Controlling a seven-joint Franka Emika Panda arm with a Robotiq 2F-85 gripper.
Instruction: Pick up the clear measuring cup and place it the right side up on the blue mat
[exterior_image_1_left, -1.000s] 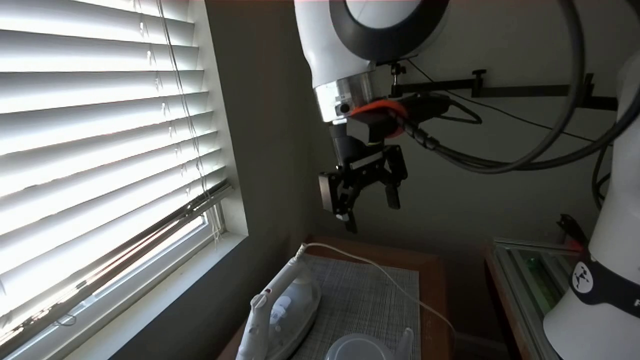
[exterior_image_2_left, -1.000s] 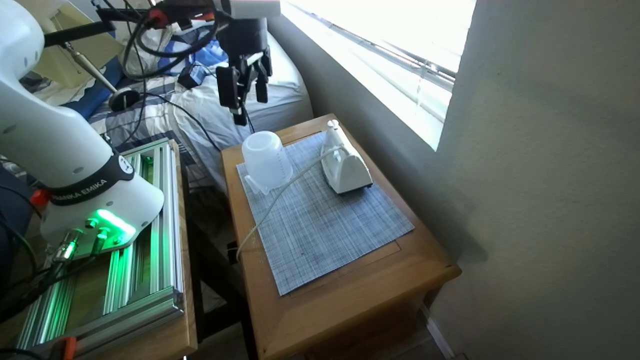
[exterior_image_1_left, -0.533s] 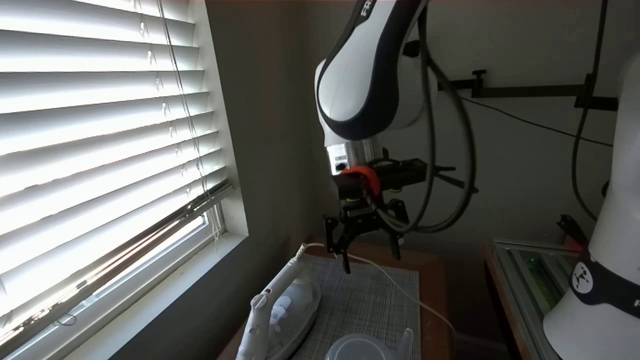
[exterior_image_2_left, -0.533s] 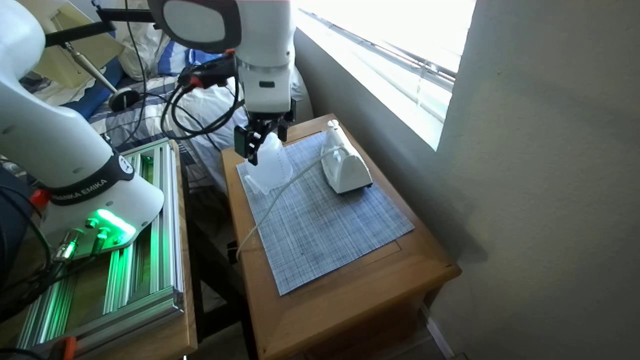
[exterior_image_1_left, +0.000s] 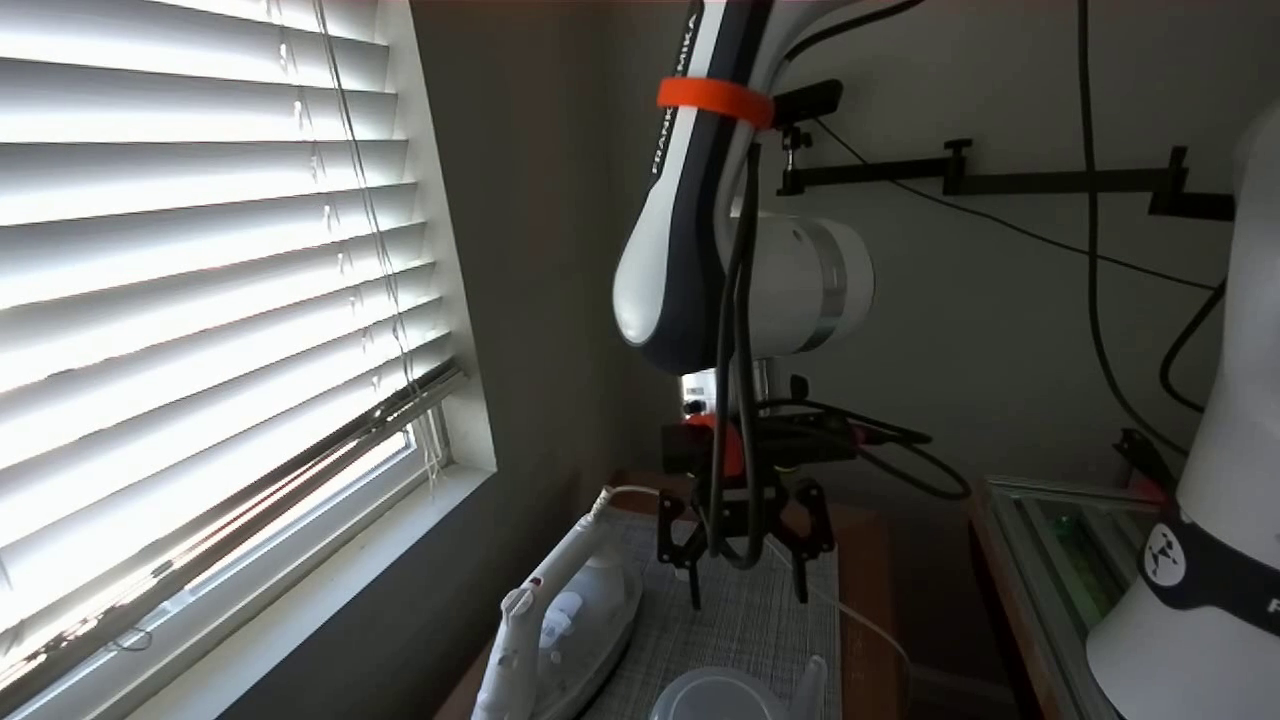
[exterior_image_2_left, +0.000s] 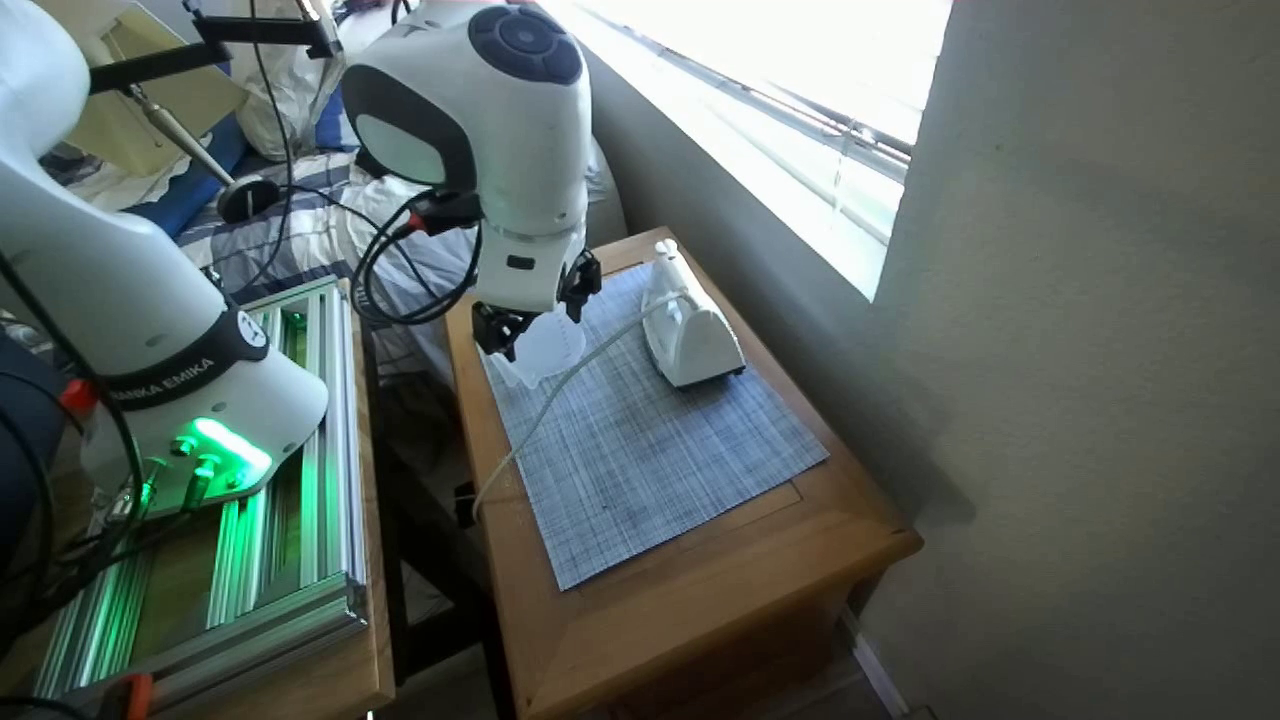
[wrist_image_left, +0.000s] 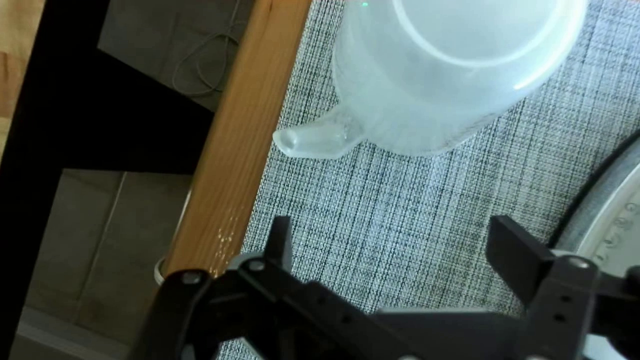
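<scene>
In an exterior view I'm seeing blinds (exterior_image_1_left: 200, 240) glowing like crazy, gripper (exterior_image_1_left: 748, 602) hanging spread wide over the mat (exterior_image_1_left: 750, 635). In an exterior view, a messy bed (exterior_image_2_left: 325, 240) is sprawling past the wooden table (exterior_image_2_left: 750, 560). Wrist view: cup (wrist_image_left: 440, 75) is sitting bottom-up on the mat.

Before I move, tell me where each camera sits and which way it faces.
An exterior view: seemingly off the end of the table nearest the clear measuring cup, facing a wall; arm, base and gripper show.
An exterior view: seemingly above the opposite end, looking down on the blue mat, bed behind; arm, base and gripper show.
Wrist view: on the arm above the gripper, facing down at the mat and upside-down cup; spread fingers show.
Both exterior views share iron, cup, mat, table.
</scene>
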